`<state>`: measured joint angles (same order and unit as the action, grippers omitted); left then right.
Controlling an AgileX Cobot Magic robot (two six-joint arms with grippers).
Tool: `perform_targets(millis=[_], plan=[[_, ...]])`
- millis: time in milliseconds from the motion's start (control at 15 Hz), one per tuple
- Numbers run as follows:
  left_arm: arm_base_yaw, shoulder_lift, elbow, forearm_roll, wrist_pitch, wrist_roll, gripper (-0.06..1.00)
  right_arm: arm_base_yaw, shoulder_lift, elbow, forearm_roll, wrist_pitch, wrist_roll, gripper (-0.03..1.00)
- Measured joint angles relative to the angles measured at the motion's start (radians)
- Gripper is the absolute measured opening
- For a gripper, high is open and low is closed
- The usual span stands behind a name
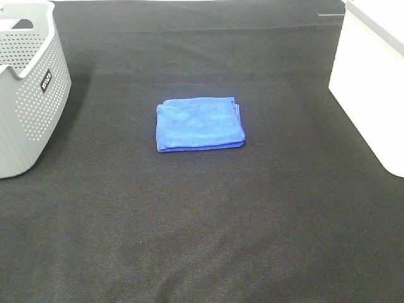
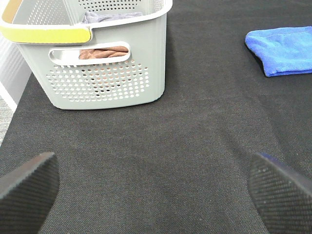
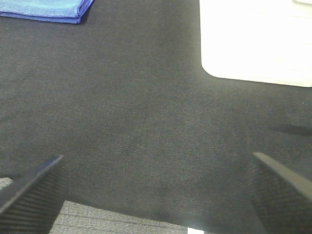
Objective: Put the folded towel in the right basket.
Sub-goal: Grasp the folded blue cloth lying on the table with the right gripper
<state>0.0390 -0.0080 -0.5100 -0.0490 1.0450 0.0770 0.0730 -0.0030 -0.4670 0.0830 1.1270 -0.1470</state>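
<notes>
A folded blue towel (image 1: 200, 124) lies flat on the black table (image 1: 202, 221) near the middle. It also shows in the left wrist view (image 2: 282, 50) and a corner of it in the right wrist view (image 3: 48, 9). The white right basket (image 1: 372, 82) stands at the right edge, also in the right wrist view (image 3: 253, 41). Neither arm shows in the exterior high view. My left gripper (image 2: 153, 195) is open and empty over bare cloth near the grey basket. My right gripper (image 3: 156, 195) is open and empty near the table's front edge.
A grey perforated basket (image 1: 28, 88) stands at the left edge; the left wrist view (image 2: 97, 63) shows a yellow-green handle (image 2: 46, 33) and cloth inside it. The table's front edge and grey floor (image 3: 97, 222) show in the right wrist view.
</notes>
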Motion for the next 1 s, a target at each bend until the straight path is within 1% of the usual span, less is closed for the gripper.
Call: perform_targets(millis=[1000], plan=[[0.000, 0.000, 0.000, -0.002, 0.000, 0.000, 0.98, 0.000, 0.000, 0.000, 0.020, -0.023, 0.014, 0.96]])
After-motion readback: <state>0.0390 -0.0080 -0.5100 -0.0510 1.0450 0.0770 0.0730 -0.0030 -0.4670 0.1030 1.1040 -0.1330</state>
